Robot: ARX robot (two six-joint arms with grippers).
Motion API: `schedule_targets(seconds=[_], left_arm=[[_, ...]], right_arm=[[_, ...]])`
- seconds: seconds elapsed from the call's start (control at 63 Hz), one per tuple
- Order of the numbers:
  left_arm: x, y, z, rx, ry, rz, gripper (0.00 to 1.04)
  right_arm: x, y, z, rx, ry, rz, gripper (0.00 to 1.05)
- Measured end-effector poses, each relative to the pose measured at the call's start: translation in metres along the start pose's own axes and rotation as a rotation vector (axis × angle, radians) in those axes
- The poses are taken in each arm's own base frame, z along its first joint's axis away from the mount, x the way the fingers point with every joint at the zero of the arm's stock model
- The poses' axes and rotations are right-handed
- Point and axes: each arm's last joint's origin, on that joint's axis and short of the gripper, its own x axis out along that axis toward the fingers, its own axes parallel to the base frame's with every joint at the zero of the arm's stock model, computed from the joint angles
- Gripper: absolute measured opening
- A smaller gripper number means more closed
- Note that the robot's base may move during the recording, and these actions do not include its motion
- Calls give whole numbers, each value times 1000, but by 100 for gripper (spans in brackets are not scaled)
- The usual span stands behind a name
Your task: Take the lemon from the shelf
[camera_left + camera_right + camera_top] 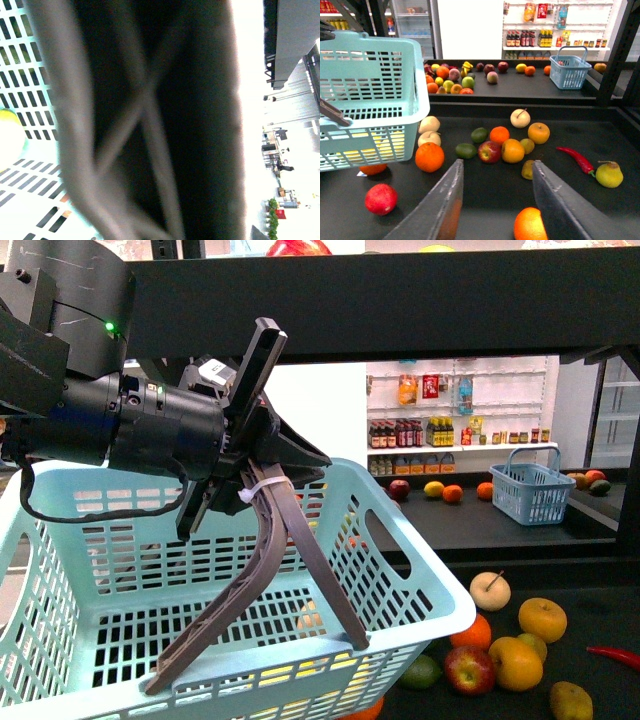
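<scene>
Reaching across the near left of the front view, the left gripper [255, 655] is holding the long grey handle of a light blue basket [90, 610]. Its wrist camera is showing mostly the blurred handle against the basket mesh, with a pale yellow round fruit [10, 137] showing at the picture's edge; whether that is the lemon I cannot tell. Further right, on the black shelf [600, 610], loose fruit is lying: an orange [429, 156], a red apple [489, 151], a red chili [576, 158]. Hovering over that tier, the right gripper [492, 200] is standing open and empty.
</scene>
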Motion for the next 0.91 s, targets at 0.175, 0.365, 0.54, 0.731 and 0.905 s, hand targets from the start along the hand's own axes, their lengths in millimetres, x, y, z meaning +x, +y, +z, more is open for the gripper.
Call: schedule_targets(seconds=[0.175,0.365,0.54,0.731,0.905], left_arm=[[0,0,0,0,0,0,11],[0,0,4,-39,-81,31,11],[-8,11,20,-149,-277,94,11],[-39,39,48,-285,-505,113,11],[-83,58,73,-339,-686,91,11]], right_arm=[[0,0,0,0,0,0,83],[0,0,0,0,0,0,97],[0,0,0,0,0,0,97],[0,0,0,0,0,0,97],[0,0,0,0,0,0,97]])
